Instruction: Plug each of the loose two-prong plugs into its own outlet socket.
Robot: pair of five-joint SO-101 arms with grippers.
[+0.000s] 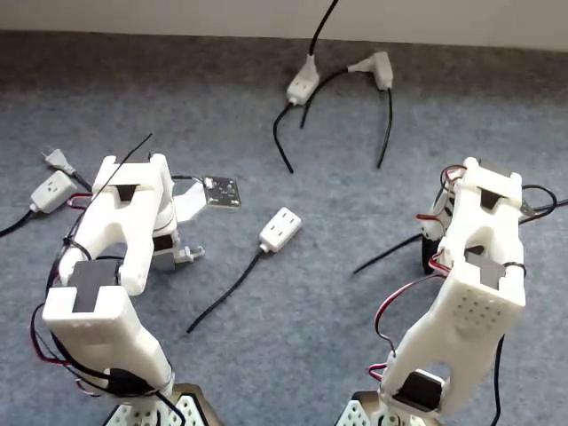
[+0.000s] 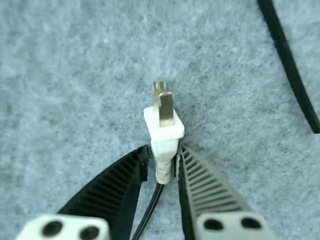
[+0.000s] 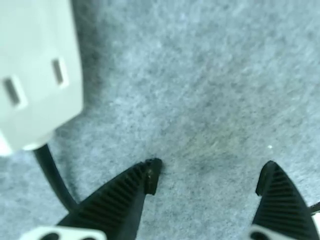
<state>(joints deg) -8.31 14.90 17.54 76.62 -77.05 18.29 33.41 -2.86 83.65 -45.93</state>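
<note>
My left gripper point(image 2: 161, 161) is part open around the body of a white two-prong plug point(image 2: 164, 125), whose prongs point away over the grey carpet. My right gripper point(image 3: 207, 177) stands open just above the carpet with nothing between its fingers. A white outlet socket point(image 3: 35, 75) with two slots and a black cord lies close beside it. Another white socket point(image 1: 280, 228) lies in the middle of the carpet between the arms. A third socket point(image 1: 51, 191) lies at the far left with a loose plug point(image 1: 59, 160) next to it. At the back lie a socket point(image 1: 303, 84) and a plug point(image 1: 373, 67).
Black cords point(image 1: 222, 297) trail from each socket and plug across the carpet. One cord point(image 2: 290, 65) passes near the plug between my left fingers. The carpet ends at a pale wall point(image 1: 177, 16) at the back.
</note>
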